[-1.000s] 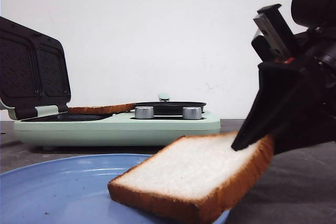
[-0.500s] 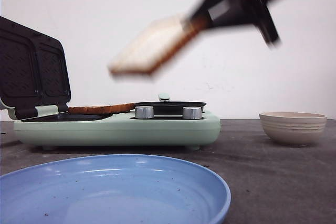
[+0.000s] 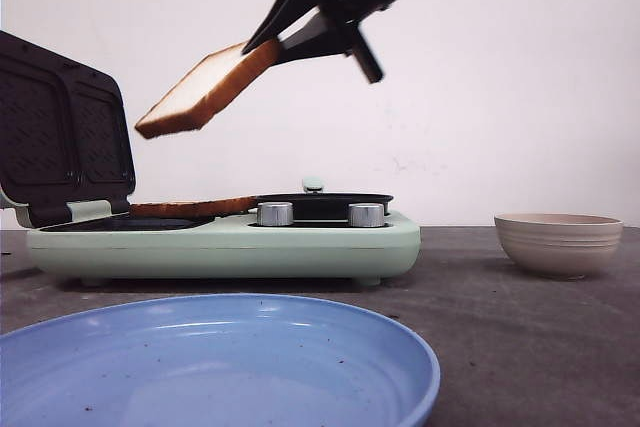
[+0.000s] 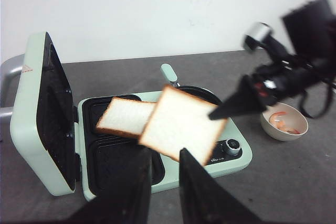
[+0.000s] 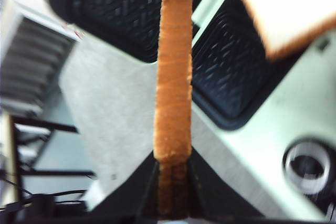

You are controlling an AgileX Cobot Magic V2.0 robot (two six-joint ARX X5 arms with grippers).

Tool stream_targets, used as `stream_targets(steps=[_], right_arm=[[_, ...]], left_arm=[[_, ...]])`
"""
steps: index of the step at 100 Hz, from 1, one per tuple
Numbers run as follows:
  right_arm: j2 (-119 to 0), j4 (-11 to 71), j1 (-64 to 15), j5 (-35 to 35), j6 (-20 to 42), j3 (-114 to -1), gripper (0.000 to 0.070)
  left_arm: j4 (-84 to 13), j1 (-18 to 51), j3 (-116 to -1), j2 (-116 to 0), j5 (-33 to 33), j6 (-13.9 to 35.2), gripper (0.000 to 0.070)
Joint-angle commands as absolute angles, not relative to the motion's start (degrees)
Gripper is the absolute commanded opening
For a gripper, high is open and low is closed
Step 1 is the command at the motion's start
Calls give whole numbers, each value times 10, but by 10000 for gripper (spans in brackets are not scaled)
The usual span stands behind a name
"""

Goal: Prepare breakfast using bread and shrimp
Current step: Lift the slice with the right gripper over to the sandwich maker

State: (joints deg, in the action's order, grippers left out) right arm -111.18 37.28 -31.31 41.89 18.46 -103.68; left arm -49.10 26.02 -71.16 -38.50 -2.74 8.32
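Note:
My right gripper [image 3: 266,47] is shut on one corner of a bread slice [image 3: 200,90] and holds it tilted, high above the open mint-green sandwich maker [image 3: 230,243]. In the right wrist view this slice [image 5: 173,72] stands edge-on between the gripper's jaws [image 5: 173,153]. A second bread slice [image 4: 124,116] lies flat over the far well of the maker. The held slice [image 4: 181,125] hangs beside and partly over it. Pink-orange shrimp [image 4: 281,123] lie in a beige bowl [image 4: 297,129]. My left gripper [image 4: 165,156] is open and empty, in front of the maker.
A blue plate [image 3: 210,357] lies empty at the front. The maker's black lid [image 3: 62,132] stands open at the left. Two silver knobs [image 3: 274,214] face me beside a round black pan [image 3: 325,202]. The beige bowl [image 3: 558,243] stands right of the maker.
My right gripper has lifted the bread slice off the blue plate and carried it up and left, over the sandwich maker. The plate is now bare.

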Motion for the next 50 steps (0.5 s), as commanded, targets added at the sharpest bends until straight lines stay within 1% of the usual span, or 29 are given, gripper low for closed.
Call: stream_targets(steps=[1, 8, 15, 30, 36, 50], right_arm=[[-1168, 409, -325, 412, 135, -1126, 0], [-1212, 437, -330, 402, 127, -1185, 0], [-1247, 443, -334, 402, 127, -1223, 0], [-1279, 431, -339, 400, 113, -1242, 0], [-1285, 429, -341, 386, 94, -1242, 0], [-1287, 429, -352, 331, 33, -1242, 0]], left_arm=[[-484, 263, -718, -387, -25, 81, 15], [-485, 263, -718, -387, -25, 81, 15], [-485, 263, -718, -387, -25, 81, 15], [-492, 263, -718, -387, -25, 81, 15], [-497, 263, -718, -387, -25, 80, 15], [-500, 263, -718, -387, -25, 80, 15]])
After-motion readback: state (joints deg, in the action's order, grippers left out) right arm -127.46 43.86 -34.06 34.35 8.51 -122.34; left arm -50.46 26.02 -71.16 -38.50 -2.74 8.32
